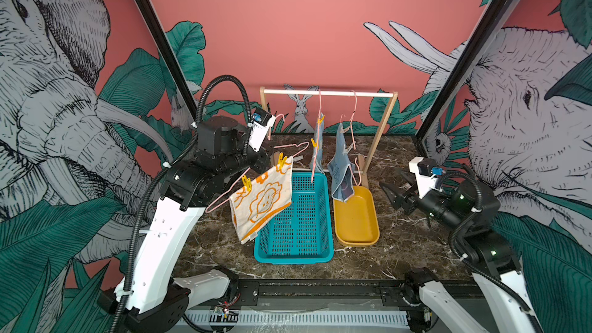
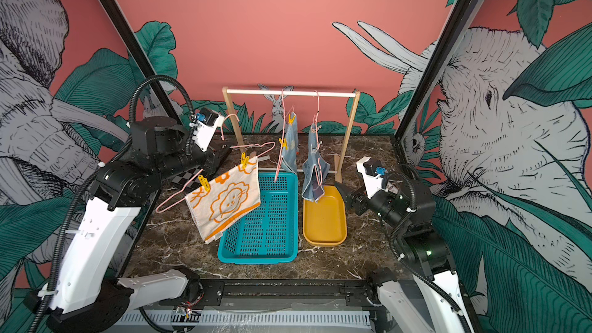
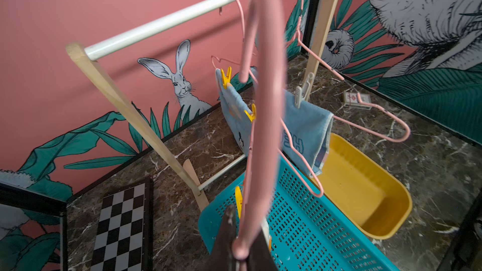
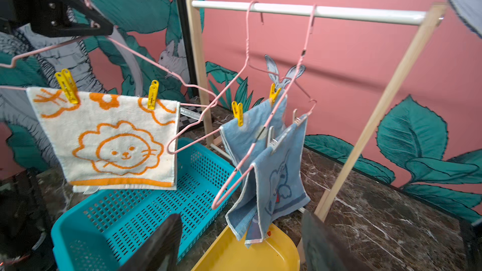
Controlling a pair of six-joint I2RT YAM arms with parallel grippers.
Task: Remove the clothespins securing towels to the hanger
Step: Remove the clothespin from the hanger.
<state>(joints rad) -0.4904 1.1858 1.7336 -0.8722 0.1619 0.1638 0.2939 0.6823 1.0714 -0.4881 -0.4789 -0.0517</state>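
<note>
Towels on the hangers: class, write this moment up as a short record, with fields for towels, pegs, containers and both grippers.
White lion towel: pinned by two yellow clothespins to the pink hanger
Left gripper: shut on that hanger
Right gripper: open, empty
Blue towels: pegged up on the rack
Containers: teal basket, yellow tray

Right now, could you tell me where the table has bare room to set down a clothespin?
Bare marble: between the basket, tray and front rail; also right of the tray, below the right gripper. Crowded: under the blue towels on the rack, and left of the basket, where the white towel hangs.
</note>
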